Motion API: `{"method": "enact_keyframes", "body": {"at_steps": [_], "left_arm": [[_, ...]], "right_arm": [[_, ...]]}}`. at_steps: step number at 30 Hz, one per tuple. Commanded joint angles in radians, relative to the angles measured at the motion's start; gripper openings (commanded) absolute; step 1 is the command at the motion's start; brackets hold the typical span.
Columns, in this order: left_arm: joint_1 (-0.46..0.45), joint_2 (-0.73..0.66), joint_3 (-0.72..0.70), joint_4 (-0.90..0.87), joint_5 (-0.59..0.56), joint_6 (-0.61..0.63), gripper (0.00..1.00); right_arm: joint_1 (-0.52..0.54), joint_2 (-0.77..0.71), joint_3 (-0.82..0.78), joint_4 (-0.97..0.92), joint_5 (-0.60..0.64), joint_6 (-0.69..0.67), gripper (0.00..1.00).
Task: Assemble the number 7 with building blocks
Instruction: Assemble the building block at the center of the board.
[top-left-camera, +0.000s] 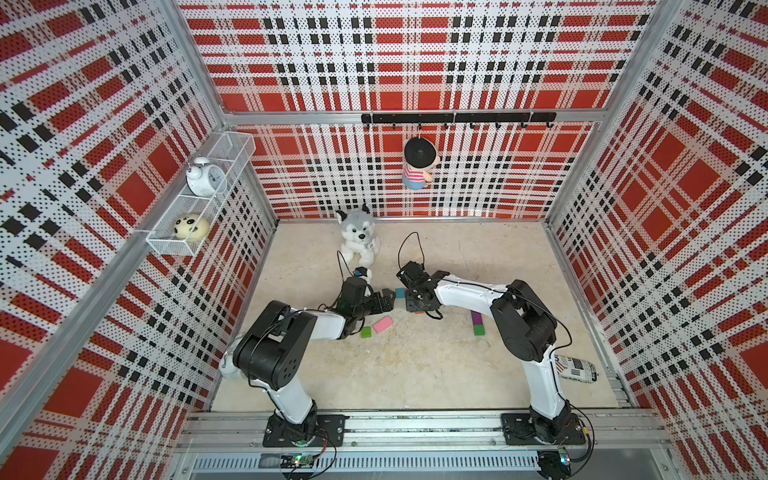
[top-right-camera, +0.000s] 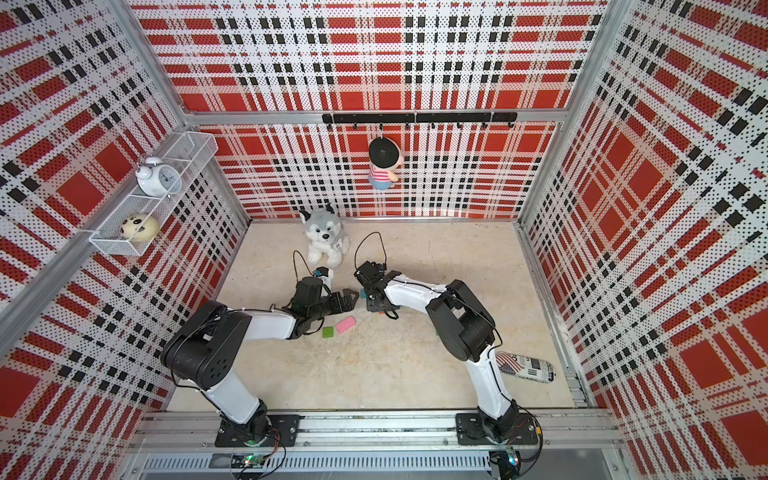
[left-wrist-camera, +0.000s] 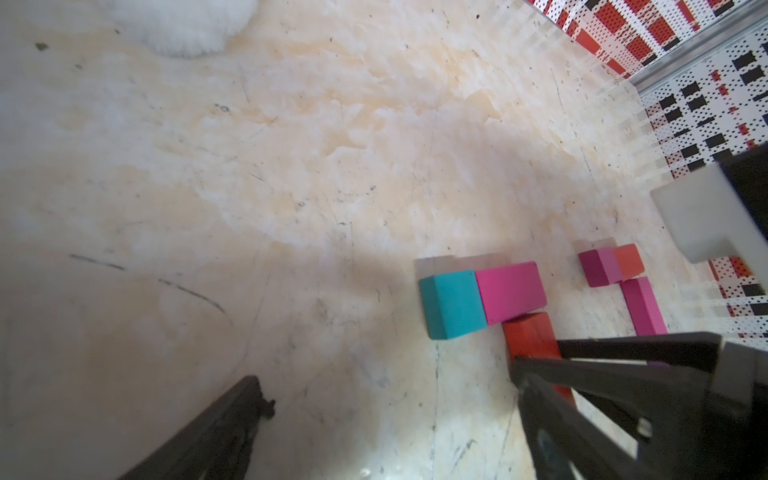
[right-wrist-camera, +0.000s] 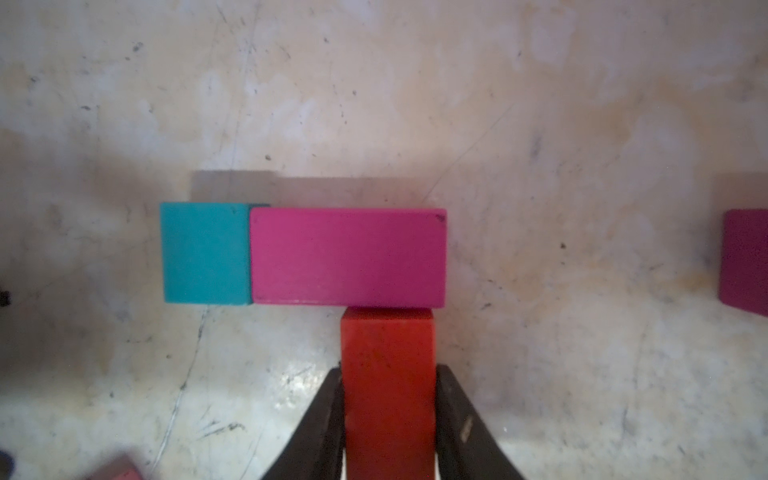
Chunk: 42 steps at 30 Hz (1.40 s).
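Right gripper (right-wrist-camera: 388, 370) clamps the red-orange block (right-wrist-camera: 388, 332), butted at six o'clock against the magenta block (right-wrist-camera: 348, 257); teal block (right-wrist-camera: 205, 253) touches it at nine. Left gripper (top-left-camera: 387, 302) gapes empty just beyond; plush dog (top-left-camera: 357, 239) at eleven.

plush dog (top-left-camera: 356, 239): grey-and-white husky, sitting at the far side of the table (top-left-camera: 415, 374), a bit left of centre
wire shelf (top-left-camera: 172, 248): white, up on the left wall
alarm clock (top-left-camera: 205, 176): white, twin bells, in the shelf
spotted ball (top-left-camera: 191, 227): cream, panda-ish face, in the shelf's near end
hook rail (top-left-camera: 457, 118): black, on the far wall
doll (top-left-camera: 419, 164): dangles from the rail, striped top
can (top-left-camera: 575, 368): lying down, near right corner
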Motion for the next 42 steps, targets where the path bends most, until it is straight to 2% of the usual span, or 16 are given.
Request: {"method": "enact_keyframes", "body": {"at_steps": [1, 23, 28, 33, 39, 42], "left_arm": [[0.01, 0.01, -0.012, 0.012, 0.011, 0.009, 0.98], [0.015, 0.015, -0.014, 0.017, 0.016, 0.007, 0.98], [0.015, 0.012, -0.017, 0.018, 0.016, 0.006, 0.98], [0.017, 0.007, -0.018, 0.018, 0.016, 0.006, 0.98], [0.019, -0.012, -0.029, 0.018, 0.007, 0.005, 0.98], [0.034, -0.03, -0.039, 0.018, 0.003, 0.002, 0.98]], "right_arm": [[-0.004, 0.037, 0.007, -0.019, 0.014, 0.016, 0.38], [-0.02, 0.045, 0.01, -0.016, 0.009, 0.015, 0.39], [-0.02, 0.046, 0.01, -0.019, 0.005, 0.013, 0.42], [-0.018, 0.032, -0.002, -0.015, 0.002, 0.015, 0.51], [-0.005, -0.014, -0.031, 0.013, 0.003, 0.013, 0.59], [0.019, -0.057, -0.046, 0.038, 0.019, -0.019, 0.6]]}}
